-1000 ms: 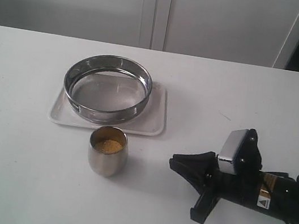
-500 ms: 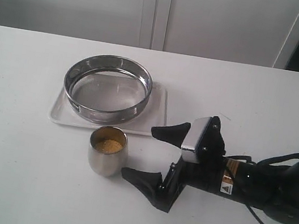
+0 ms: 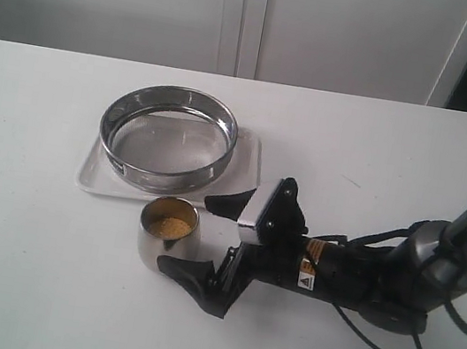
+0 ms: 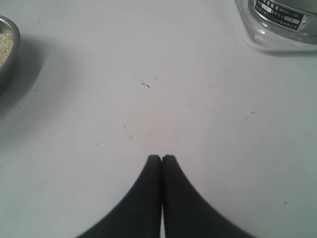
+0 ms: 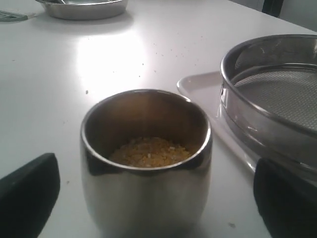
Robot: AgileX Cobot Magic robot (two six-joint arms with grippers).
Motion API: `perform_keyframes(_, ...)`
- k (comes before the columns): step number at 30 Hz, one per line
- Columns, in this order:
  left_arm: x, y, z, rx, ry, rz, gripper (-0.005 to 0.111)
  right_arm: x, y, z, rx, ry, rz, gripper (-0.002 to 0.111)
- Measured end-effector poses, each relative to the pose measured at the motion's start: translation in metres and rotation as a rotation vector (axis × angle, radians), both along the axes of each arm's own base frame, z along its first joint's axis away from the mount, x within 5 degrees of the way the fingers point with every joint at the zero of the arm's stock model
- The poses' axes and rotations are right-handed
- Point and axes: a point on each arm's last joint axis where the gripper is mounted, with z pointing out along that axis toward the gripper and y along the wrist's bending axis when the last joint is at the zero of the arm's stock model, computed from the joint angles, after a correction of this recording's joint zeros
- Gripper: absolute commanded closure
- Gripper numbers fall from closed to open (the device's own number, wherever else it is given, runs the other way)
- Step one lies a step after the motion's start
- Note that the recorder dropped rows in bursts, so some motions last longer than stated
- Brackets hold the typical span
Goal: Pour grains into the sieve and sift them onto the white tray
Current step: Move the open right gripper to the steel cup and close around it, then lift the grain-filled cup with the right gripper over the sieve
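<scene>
Steel cup (image 3: 165, 248) of yellow grains (image 3: 169, 227) stands between the wide-spread jaws of the right gripper (image 3: 188, 234), just beside the sieve (image 3: 160, 182) on the white tray (image 3: 244, 190); the left gripper (image 4: 161, 158) is pinched closed.

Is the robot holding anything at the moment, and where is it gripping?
Nothing is held. The right end effector stands open with the steel cup between its fingers, not clamped on it; the left end effector is shut on nothing.

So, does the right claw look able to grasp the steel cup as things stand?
Probably yes: the right claw stands open with only the steel cup between its fingers.
</scene>
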Motion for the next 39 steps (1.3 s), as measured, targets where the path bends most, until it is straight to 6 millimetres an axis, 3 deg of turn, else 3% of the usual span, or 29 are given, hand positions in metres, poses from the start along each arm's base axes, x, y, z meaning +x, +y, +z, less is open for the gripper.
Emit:
perform_keyframes(29,0.0,0.0,0.0,0.0,0.0,0.0,0.107,0.011,0.044,-0.024,0.023,0.003,0.025,0.012)
perform_keyframes(33,0.0,0.0,0.0,0.0,0.0,0.0,0.107,0.014,0.044,-0.023,0.031,-0.001,0.014,0.026)
perform_keyframes(39,0.0,0.0,0.0,0.0,0.0,0.0,0.107,0.014,0.044,-0.024,0.019,0.004,0.011,0.074)
